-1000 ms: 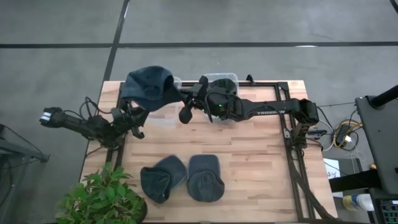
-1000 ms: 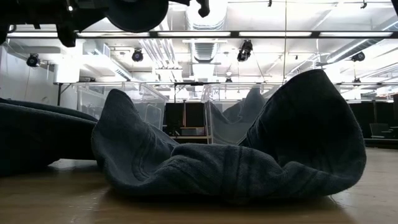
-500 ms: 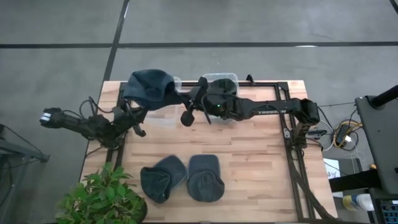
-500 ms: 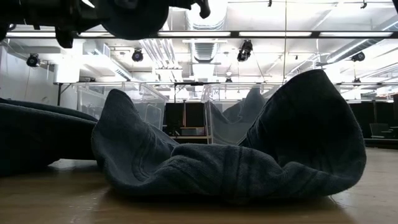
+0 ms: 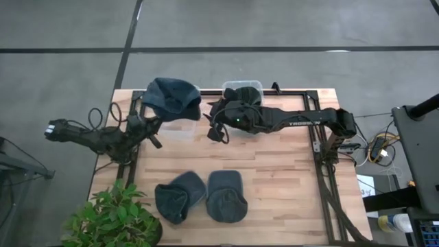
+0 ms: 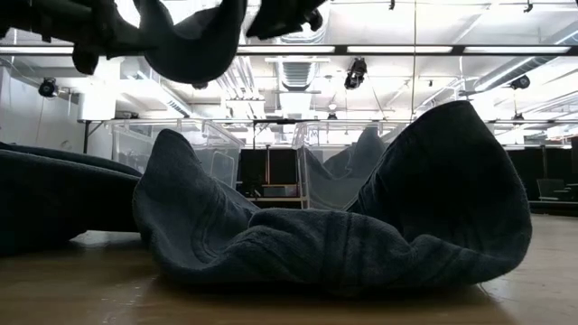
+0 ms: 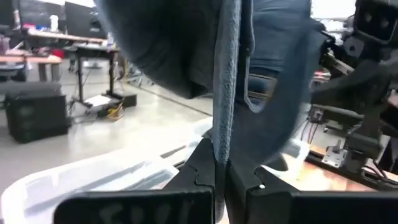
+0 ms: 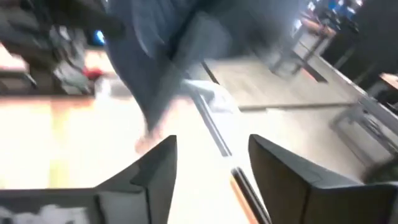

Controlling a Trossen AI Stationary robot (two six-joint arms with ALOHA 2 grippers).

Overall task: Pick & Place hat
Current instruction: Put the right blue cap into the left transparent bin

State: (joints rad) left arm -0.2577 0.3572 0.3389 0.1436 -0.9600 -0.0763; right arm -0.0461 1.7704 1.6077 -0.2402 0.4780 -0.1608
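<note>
A dark blue hat hangs in the air over a clear bin at the table's far left, and it shows in the low view as the hat at the top. My left gripper is shut on it. My right gripper stands open just to the hat's right with nothing between its fingers. Two more dark hats lie flat on the table near the front edge. My left gripper pinches an edge of the hat's cloth between its two fingers. One layer or several, I cannot tell. The fingers come from the table's left, roughly level. The hat is lifted clear above the clear bin and hangs slack.
A second clear bin with something dark inside stands at the far middle, under my right arm. A potted plant sits at the near left corner. A black frame runs along the table's right side. Bare wood lies between the bins and the near hats.
My right gripper has let go of the hat, opened, and drawn back toward the table's near right. The hat's right part has dropped, and the hat now hangs lower from my left gripper, bunched over the left bin.
</note>
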